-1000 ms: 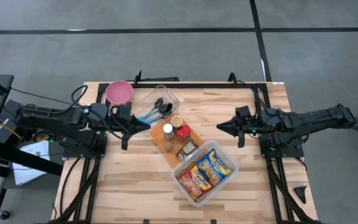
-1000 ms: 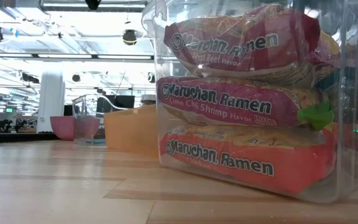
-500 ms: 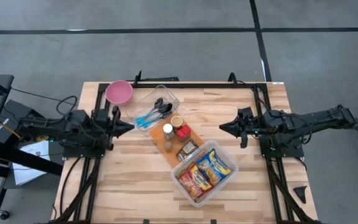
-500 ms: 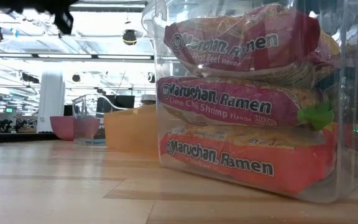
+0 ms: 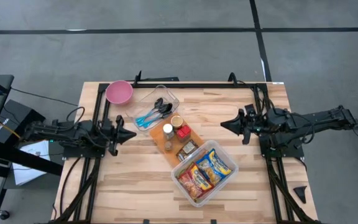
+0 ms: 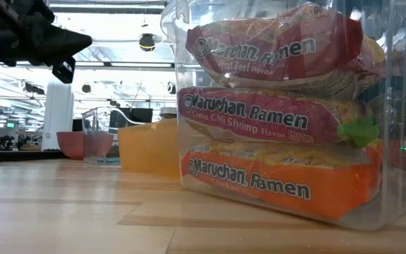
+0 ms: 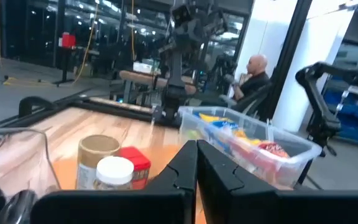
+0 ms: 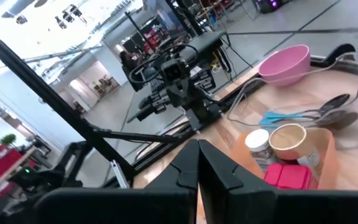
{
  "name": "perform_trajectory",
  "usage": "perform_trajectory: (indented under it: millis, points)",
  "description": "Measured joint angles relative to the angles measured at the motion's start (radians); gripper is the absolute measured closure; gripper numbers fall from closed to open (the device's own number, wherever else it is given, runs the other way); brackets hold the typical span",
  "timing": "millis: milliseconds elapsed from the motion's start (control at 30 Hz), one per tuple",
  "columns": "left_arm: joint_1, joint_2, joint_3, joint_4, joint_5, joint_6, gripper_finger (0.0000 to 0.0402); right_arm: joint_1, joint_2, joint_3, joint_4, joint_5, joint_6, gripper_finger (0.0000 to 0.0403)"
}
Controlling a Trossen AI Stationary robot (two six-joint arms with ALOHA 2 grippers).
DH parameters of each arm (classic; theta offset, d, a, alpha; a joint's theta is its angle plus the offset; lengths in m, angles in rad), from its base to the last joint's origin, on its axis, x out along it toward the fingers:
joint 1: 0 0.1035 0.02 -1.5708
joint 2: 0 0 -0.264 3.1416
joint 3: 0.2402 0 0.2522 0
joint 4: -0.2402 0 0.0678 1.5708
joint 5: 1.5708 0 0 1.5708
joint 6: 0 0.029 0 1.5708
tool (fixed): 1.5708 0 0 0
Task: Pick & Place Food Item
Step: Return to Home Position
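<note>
Several ramen packs (image 5: 205,171) (image 6: 273,113) lie stacked in a clear plastic bin (image 5: 174,170) (image 7: 253,140) near the table's front middle. Beside it an orange board (image 5: 166,142) carries a tan-lidded jar (image 5: 177,121), a white-capped jar (image 5: 168,129) and a red box (image 5: 184,132). My left gripper (image 5: 134,133) (image 7: 196,157) is shut and empty, level, left of the board, and pointing at it. It shows high at the left in the low view (image 6: 83,41). My right gripper (image 5: 222,127) (image 8: 197,155) is shut and empty, level, right of the board.
A pink bowl (image 5: 119,92) (image 8: 284,62) stands at the far left. A clear tray of spoons and blue utensils (image 5: 157,107) lies just beyond the board. Black frame rails (image 5: 197,84) run along the table's far edge and sides. A seated person (image 7: 253,74) shows beyond the table.
My left gripper has drawn back toward the table's left edge and sunk, away from the orange board. It has come down into the low view from above and has stayed shut. Nothing on the table has moved.
</note>
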Motion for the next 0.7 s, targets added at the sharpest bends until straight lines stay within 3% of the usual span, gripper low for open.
perform_trajectory:
  millis: [400, 700]
  points:
    - [0.048, -0.021, 0.0, -0.154, 0.008, 0.063, 0.0396, 0.0, -0.002, 0.0, -0.006, 0.0, 0.04, 0.0403]
    - [0.149, -0.021, 0.0, -0.161, 0.202, 0.017, 0.0398, 0.0, -0.003, 0.0, -0.006, 0.0, 0.082, 0.0403]
